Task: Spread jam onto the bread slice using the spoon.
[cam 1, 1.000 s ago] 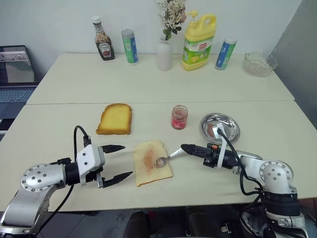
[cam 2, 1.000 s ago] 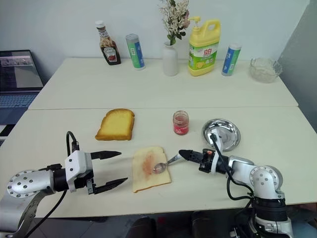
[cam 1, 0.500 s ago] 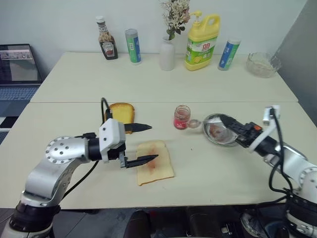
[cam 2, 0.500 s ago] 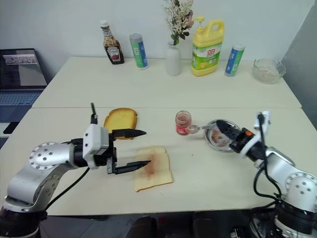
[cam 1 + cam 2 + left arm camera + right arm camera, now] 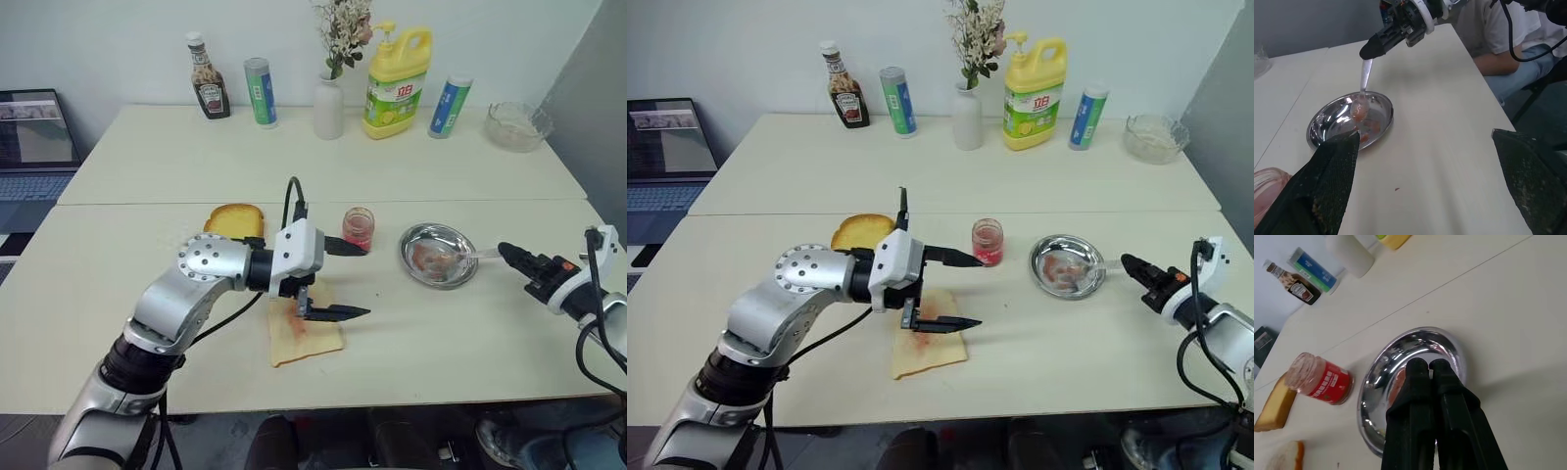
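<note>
R end effector [image 5: 505,252] clamped on spoon [image 5: 468,256], bowl over steel dish [image 5: 438,255]. L end effector [image 5: 360,281] wide open, empty, above bread slice [image 5: 306,334], near jam jar [image 5: 358,228].

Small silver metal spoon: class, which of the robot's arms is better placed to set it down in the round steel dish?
Right. The right claw is shut on the spoon, its bowl already over the dish.
</note>
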{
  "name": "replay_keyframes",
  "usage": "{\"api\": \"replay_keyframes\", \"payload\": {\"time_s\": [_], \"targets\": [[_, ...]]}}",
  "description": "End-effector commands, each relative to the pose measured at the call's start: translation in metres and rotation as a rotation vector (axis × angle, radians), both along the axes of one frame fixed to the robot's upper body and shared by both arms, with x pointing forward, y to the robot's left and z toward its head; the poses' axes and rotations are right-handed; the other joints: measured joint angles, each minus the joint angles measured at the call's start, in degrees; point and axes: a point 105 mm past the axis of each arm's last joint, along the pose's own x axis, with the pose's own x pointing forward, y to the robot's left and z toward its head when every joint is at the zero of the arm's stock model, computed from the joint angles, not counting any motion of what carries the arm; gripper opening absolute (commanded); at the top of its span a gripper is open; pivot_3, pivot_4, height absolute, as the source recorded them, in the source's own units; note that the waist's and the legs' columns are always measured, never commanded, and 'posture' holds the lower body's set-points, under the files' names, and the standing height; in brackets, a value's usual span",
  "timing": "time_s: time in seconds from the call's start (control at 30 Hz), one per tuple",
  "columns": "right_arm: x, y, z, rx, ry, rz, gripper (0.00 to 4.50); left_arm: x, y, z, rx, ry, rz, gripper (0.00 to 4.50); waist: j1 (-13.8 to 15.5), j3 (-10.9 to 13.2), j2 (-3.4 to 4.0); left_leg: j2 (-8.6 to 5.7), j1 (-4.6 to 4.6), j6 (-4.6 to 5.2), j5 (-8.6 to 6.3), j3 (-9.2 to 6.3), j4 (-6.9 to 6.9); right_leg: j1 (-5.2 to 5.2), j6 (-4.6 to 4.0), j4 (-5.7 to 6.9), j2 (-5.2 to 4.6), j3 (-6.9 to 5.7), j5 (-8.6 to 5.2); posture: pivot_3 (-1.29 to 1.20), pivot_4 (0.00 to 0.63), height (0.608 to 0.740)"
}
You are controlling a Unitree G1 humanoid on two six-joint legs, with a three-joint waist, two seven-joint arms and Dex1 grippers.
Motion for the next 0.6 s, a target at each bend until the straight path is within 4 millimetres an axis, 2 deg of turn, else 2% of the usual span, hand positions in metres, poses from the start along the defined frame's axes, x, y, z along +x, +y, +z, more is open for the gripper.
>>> {"api": "replay_keyframes", "payload": {"time_s": [0.03,0.23,0.47,0.6], "targets": [[0.011,-0.009,0.007,-0.027,-0.048,-0.008,0.03,0.004,-0.009,0.004,0.006,-0.046,0.007,4.50,0.00,-0.01,0.01,0.00,0.01,0.00,0.00,0.02,0.00,0.00,0.00,0.00,0.00,0.01,0.00,0.00,0.150,0.740],[0.027,-0.022,-0.002,-0.055,-0.026,-0.035,0.03,0.014,-0.020,0.006,-0.003,-0.061,0.056,4.50,0.13,-0.01,0.01,-0.02,0.00,0.00,0.00,0.01,0.04,0.02,0.01,0.00,-0.01,0.00,0.02,0.00,0.150,0.740],[0.032,-0.026,-0.009,-0.114,0.002,-0.028,0.03,0.015,-0.020,0.007,-0.005,-0.073,0.064,4.50,0.17,-0.02,0.03,-0.01,0.01,0.00,0.00,0.00,0.04,0.03,-0.19,0.01,0.00,0.00,0.14,0.00,0.150,0.740],[0.031,-0.029,-0.011,-0.155,0.008,-0.019,1.07,0.015,-0.020,0.008,-0.009,-0.077,0.069,4.50,0.46,-0.02,0.04,-0.02,0.01,0.00,0.01,0.00,0.07,0.06,-0.18,0.01,-0.02,-0.01,0.15,0.00,0.150,0.740]]}}
